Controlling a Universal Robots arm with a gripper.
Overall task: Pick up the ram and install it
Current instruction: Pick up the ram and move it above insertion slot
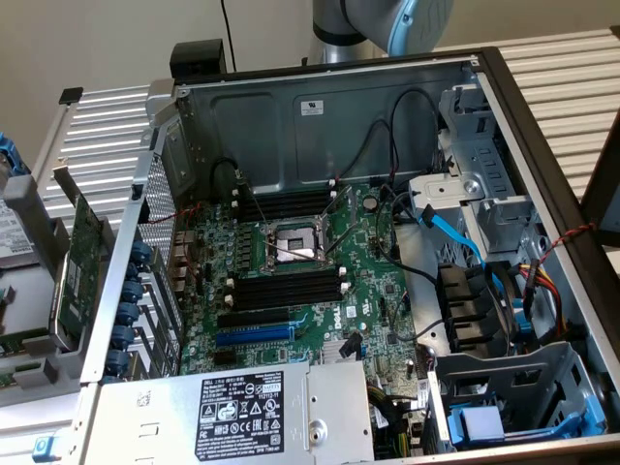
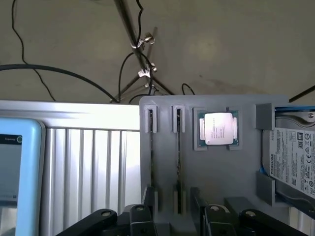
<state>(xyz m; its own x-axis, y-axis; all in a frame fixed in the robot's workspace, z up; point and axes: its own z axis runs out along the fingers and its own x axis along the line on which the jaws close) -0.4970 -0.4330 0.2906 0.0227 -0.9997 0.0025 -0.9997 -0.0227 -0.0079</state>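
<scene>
In the wrist view, two long thin sticks stand on edge in the narrow slots of a grey holder. One ram stick lies in line with the gap of my gripper; the other ram stick is beside it. My gripper hangs above the holder, open, with its black fingers apart and nothing between them. In the exterior view, the open computer case shows black memory slots with white clips on the green motherboard. Part of my arm rises behind the case.
A processor chip and a hard drive also sit in the holder. A light-blue device lies on the ribbed table. A larger green card stands at the exterior view's left of the case. Cables and a CPU socket crowd the motherboard.
</scene>
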